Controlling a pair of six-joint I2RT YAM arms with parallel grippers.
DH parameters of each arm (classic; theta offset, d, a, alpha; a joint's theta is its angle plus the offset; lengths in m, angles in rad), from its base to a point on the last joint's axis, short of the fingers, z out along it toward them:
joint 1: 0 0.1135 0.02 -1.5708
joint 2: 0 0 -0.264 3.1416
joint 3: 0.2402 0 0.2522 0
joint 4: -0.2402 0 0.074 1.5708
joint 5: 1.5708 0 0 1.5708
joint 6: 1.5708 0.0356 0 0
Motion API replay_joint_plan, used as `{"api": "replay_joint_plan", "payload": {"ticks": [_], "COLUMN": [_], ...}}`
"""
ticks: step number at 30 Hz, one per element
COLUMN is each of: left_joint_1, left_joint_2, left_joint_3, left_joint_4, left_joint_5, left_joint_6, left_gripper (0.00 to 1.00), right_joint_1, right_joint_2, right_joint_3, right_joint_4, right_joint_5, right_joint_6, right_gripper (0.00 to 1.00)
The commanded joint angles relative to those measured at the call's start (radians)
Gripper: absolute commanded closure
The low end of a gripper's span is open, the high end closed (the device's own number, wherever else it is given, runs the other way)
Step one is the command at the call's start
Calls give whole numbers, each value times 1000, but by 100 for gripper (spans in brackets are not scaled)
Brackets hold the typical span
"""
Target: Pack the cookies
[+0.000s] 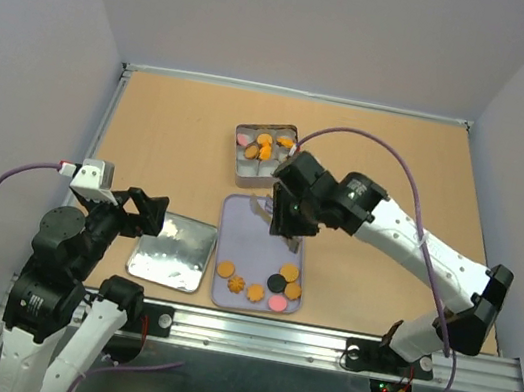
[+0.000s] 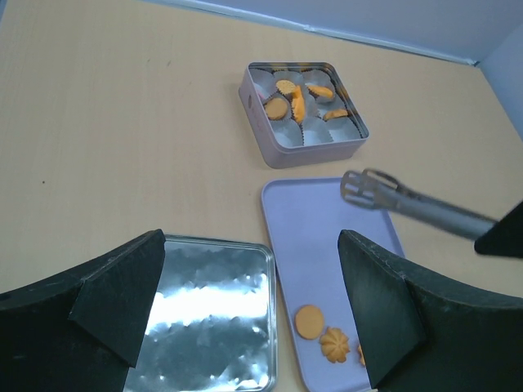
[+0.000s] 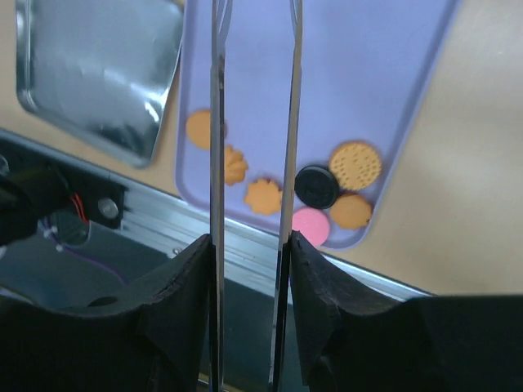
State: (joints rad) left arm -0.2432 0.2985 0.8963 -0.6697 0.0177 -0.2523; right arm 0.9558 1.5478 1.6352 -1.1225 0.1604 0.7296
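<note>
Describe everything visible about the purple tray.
The tray is a lavender rectangle with rounded corners and a low raised rim, plastic-looking, lying flat on the table, long axis running away from the arms. Seven cookies sit at its near end: five orange-brown, one black, one pink; the far half is bare. A silver lid lies close on its left, a tin just beyond its far end. Over the far end hang metal tongs; contact unclear.
</note>
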Motion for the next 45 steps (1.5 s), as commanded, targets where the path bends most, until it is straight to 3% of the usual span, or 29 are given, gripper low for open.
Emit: {"api": "replay_joint_plan", "payload": {"ticks": [1,6,14,45], "left_joint_1": [-7,-7,-7,-7], "left_joint_2": [-1,7,1,-7], "left_joint_3": [-7,-8,-5,0], "left_joint_4": [55,56,53,44], "left_joint_5": [-1,-4,-10,-9], "left_joint_6": [8,5,1,-8], "left_gripper": [1,1,1,1], "right_joint_1": [133,283,412,459], "right_joint_2": [-127,-160,-100,44], "right_joint_3": [-167,-270,-242,-190], "right_joint_4": [121,130,135,132], "right_joint_5": [2,24,53,28], "right_joint_6": [137,220,249,225], "right_gripper": [55,55,55,51]}}
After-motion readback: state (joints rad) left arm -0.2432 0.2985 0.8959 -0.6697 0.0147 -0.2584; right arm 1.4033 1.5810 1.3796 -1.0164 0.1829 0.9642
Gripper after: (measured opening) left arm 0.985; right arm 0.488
